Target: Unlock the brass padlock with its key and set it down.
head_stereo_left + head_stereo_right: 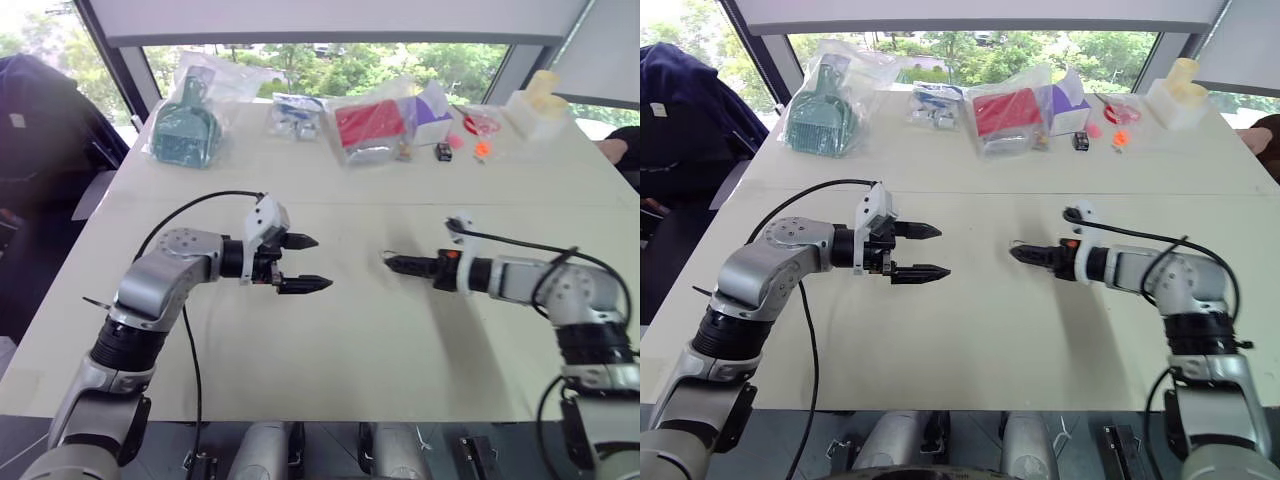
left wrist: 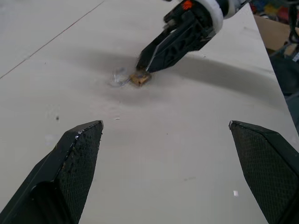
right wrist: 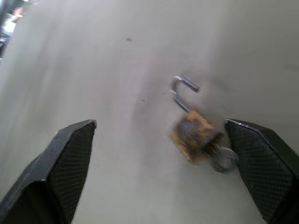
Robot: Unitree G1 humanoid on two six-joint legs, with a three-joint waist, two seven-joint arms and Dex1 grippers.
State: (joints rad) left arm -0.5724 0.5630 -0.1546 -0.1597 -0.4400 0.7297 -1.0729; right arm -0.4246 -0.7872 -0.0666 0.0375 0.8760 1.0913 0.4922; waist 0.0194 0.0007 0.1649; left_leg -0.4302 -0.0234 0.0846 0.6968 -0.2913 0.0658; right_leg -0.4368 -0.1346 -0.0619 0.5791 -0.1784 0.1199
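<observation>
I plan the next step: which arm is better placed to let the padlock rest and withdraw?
Right: the right gripper is open at the brass padlock on the table; the left gripper hangs apart.

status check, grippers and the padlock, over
Left gripper open, empty. Right gripper open, brass padlock on the table at one finger, shackle swung open, key in. Nothing in the way.

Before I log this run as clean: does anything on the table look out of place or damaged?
Nothing stands out. The brass padlock lies on the table with its shackle swung open and the key in it, between the fingers of the open right gripper. The left gripper is open, apart from it.
</observation>
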